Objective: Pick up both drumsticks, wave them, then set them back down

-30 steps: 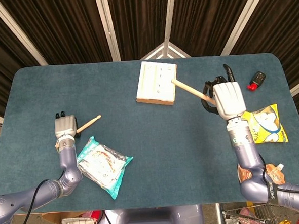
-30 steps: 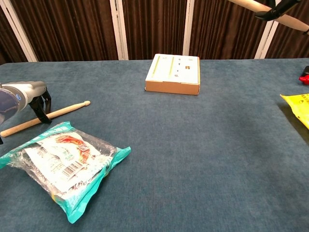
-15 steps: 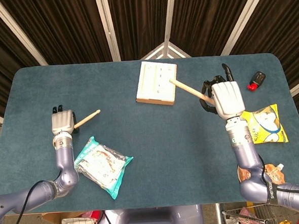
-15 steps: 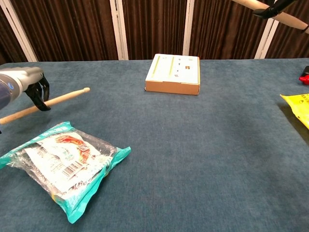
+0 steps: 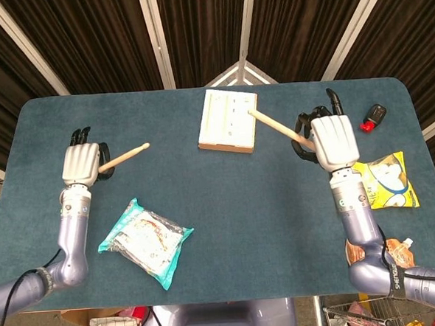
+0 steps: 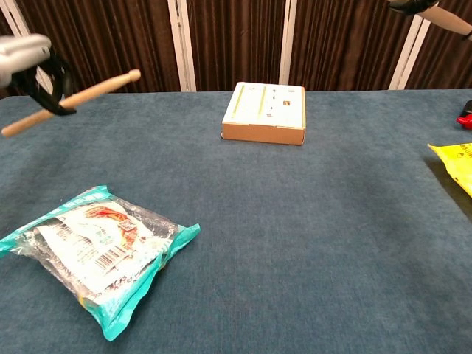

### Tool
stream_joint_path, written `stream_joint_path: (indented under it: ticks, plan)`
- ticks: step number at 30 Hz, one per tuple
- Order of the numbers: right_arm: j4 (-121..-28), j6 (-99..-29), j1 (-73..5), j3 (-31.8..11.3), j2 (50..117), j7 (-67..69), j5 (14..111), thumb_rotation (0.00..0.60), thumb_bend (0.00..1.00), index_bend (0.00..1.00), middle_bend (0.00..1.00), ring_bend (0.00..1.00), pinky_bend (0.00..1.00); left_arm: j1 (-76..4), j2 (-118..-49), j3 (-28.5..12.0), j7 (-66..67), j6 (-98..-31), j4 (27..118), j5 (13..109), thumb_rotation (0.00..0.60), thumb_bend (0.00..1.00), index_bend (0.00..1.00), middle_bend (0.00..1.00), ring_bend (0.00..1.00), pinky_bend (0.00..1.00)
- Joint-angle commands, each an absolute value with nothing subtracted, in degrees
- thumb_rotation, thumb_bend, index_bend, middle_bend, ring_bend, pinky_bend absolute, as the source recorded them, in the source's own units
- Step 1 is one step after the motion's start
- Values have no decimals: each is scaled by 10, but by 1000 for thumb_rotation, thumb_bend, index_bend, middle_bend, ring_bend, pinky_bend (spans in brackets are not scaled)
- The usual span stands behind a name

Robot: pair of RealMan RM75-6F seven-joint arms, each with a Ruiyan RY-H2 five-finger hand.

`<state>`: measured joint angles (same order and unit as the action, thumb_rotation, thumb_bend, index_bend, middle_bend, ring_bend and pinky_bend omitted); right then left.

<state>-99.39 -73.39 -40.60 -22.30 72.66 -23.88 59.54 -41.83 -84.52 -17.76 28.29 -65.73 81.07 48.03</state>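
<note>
Left robot hand (image 5: pixel 80 162) is grasping the left drumstick (image 5: pixel 124 156), holding it clear above the surface (image 5: pixel 279 203); in the chest view the stick is tilting upward toward its tip, away from the hand. Right robot hand (image 5: pixel 334 140) is gripping the right drumstick (image 5: pixel 277 127), also raised; its tip is pointing away from the hand to the hand's left, showing over the right edge of the flat box (image 5: pixel 229 120). A clear snack packet with teal edges (image 5: pixel 145 241) is lying below the left hand. A yellow bag (image 5: pixel 387 181) is lying just beside the right forearm, and a small red-and-black object (image 5: pixel 373 116) is sitting to the right of the right hand.
</note>
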Motion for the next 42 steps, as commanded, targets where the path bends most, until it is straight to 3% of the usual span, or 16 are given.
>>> stream_joint_path:
  ticks: [1, 9, 15, 25, 42]
  plan:
    - [-993, -734, -407, -227, 726, -236, 594, 600, 400, 840, 656, 372, 0, -390, -785, -170, 197, -687, 874, 594, 600, 403, 639, 622, 71, 0]
    - [-996, -745, -414, -246, 723, -232, 595, 600, 402, 849, 662, 381, 0, -371, -746, -169, 79, -737, 921, 727, 600, 402, 651, 628, 71, 0]
    - [-997, -739, -426, -264, 721, -230, 576, 600, 402, 850, 662, 382, 0, -371, -736, -176, 16, -736, 957, 750, 600, 402, 657, 631, 73, 0]
    - [-974, -715, -467, -292, 735, -214, 569, 600, 402, 850, 663, 385, 0, -389, -741, -203, 7, -706, 1008, 704, 600, 400, 658, 630, 73, 0]
    - [-928, -699, -516, -261, 779, -206, 659, 600, 402, 854, 662, 387, 0, -447, -771, -253, 83, -669, 1036, 580, 600, 398, 657, 630, 72, 0]
